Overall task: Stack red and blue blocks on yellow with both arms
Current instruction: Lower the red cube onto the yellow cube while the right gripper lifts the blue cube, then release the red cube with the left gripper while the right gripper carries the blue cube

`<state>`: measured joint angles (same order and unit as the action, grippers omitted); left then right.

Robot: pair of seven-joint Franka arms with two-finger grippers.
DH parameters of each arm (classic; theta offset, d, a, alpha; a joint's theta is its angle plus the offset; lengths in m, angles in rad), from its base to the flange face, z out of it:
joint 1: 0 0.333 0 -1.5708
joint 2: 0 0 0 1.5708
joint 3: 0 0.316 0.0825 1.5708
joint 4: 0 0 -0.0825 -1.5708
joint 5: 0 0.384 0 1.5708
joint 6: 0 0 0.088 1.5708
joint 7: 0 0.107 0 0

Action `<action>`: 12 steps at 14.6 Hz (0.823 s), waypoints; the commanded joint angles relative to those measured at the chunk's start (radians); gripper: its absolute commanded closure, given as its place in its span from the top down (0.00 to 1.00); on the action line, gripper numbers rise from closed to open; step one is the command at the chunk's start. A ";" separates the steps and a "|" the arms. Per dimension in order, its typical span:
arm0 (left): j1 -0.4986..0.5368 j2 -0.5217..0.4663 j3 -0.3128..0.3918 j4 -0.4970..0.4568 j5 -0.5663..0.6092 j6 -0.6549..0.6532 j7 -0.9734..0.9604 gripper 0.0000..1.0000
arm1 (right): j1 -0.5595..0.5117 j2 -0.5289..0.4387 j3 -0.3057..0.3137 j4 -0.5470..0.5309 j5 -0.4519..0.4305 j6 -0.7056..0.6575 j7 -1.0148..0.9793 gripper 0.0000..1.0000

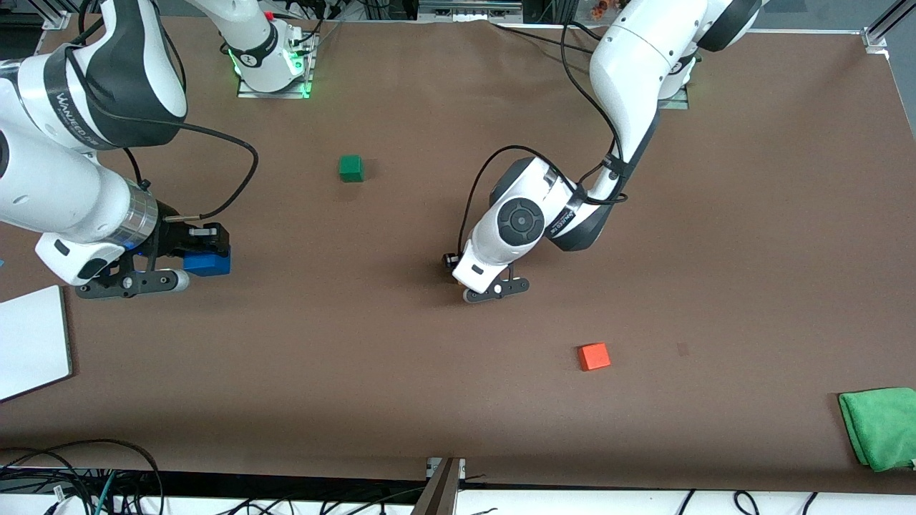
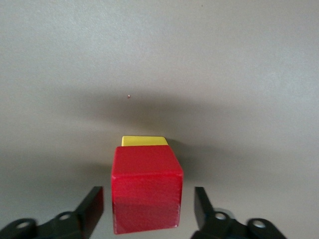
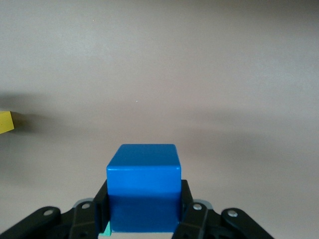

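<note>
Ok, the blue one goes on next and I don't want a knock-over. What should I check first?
1. Right gripper, at the right arm's end of the table, shut on the blue block: ok.
2. Left gripper fingers open, gaps either side of the red block: ok.
3. Red block squarely on the yellow block: cannot tell, only a yellow sliver shows.
4. Left gripper away from the drop spot: not ok, it straddles the red block.
5. Green cube and orange-red cube apart from both grippers: ok.
</note>
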<state>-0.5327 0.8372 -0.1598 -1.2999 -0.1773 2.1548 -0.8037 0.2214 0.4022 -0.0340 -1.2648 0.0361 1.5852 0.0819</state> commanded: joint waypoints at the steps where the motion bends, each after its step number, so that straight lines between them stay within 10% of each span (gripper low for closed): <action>1: -0.015 -0.009 0.011 0.019 0.016 -0.021 -0.031 1.00 | 0.013 0.015 -0.003 0.039 0.025 -0.027 0.016 0.32; 12: 0.307 -0.332 0.017 0.014 0.019 -0.367 0.315 1.00 | 0.252 0.081 -0.004 0.033 0.024 0.125 0.272 0.33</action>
<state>-0.2863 0.5774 -0.1324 -1.2557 -0.1742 1.8296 -0.6193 0.4154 0.4366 -0.0288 -1.2641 0.0455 1.6662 0.2835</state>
